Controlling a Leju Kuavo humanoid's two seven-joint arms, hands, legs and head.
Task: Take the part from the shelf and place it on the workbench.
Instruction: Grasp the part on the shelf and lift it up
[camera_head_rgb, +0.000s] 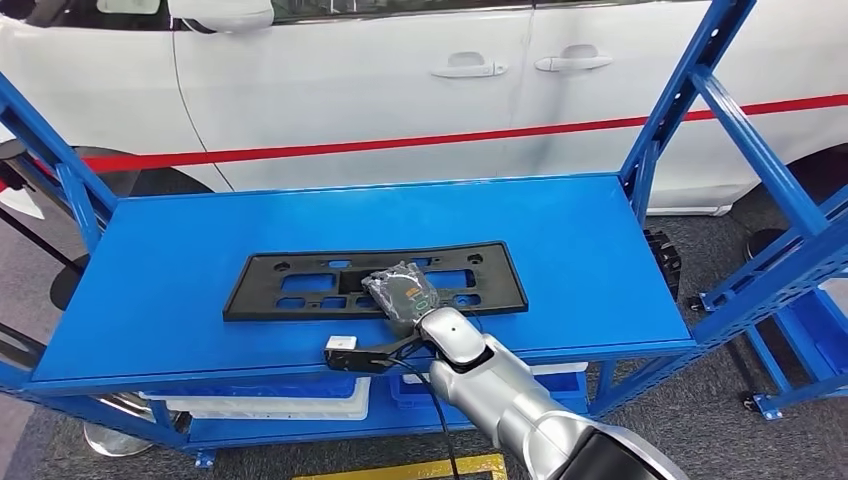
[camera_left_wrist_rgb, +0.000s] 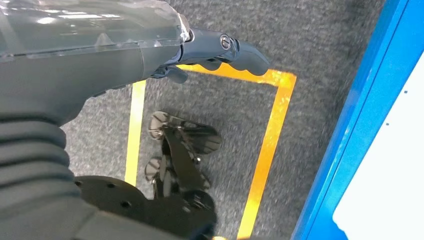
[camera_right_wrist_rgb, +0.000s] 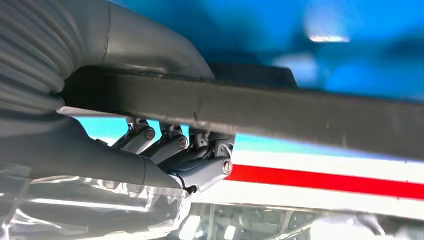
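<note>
**Right hand on the plate at the desk's front edge**

The black plate (camera_head_rgb: 375, 283), a long flat frame with cut-outs, is held just above the blue desk (camera_head_rgb: 560, 240), nearer the front edge than the back and roughly midway between the two ends. It lies parallel to the front edge, so its long side faces the robot and is easy to reach.

The right hand (camera_head_rgb: 402, 293) comes in over the front edge and sits on the plate's near long side, right of its middle. In the right wrist view the plate's edge (camera_right_wrist_rgb: 280, 117) runs as a dark bar across the right hand (camera_right_wrist_rgb: 165, 150), thumb on one face, fingers (camera_right_wrist_rgb: 172, 145) curled on the other. So it grasps the plate by the rim, a sensible hold for a thin flat part that offers no handle.

The left hand (camera_left_wrist_rgb: 220, 50) hangs beside the body over grey carpet (camera_left_wrist_rgb: 310, 45) with yellow tape (camera_left_wrist_rgb: 270, 135). It holds nothing, with fingers loosely bent; I read it as released, idle.

Judgement: the plate is held up off the surface, hand not yet let go. The hold is off-centre, so the long end could tip.
</note>
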